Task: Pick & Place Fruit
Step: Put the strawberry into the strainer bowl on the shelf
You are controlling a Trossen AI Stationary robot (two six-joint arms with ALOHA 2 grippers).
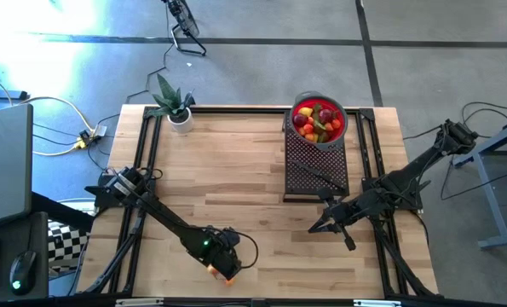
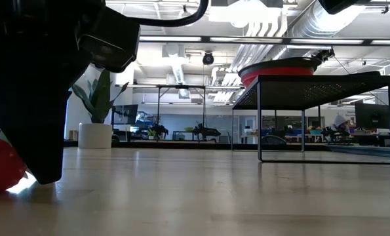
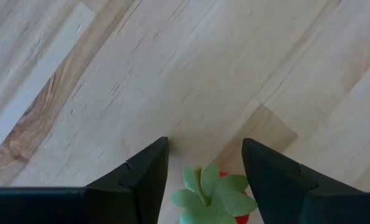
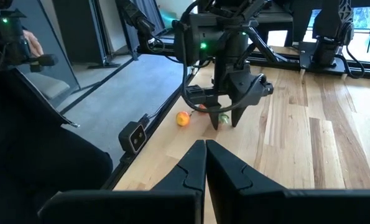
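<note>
A small red fruit with a green leafy top [image 3: 212,196] lies on the table near the front edge. My left gripper [image 3: 204,149] points down over it, open, one finger on each side of the fruit [image 4: 224,118]. An orange fruit [image 4: 183,118] lies on the table right beside them [image 1: 228,277]. At the back, a red bowl [image 1: 341,130] filled with several fruits stands on a black mesh rack [image 1: 317,166]. My right gripper [image 4: 205,149] hangs shut in the air in front of the rack [image 1: 314,227], holding nothing. My left gripper comes at the leafy red fruit from above, its fingers [image 3: 144,177] close beside the fruit's two sides. The leaves [image 3: 234,202] reach right up to the fingers. Whether the fingers touch the fruit, I cannot tell. The fruit rests on the table.
A green spiky potted plant [image 1: 175,107] stands at the far left corner. The rack on thin legs [image 2: 312,92] fills the far right part of the table. Bare wood lies in the middle [image 1: 236,170]. The table's front edge is close to my left gripper.
</note>
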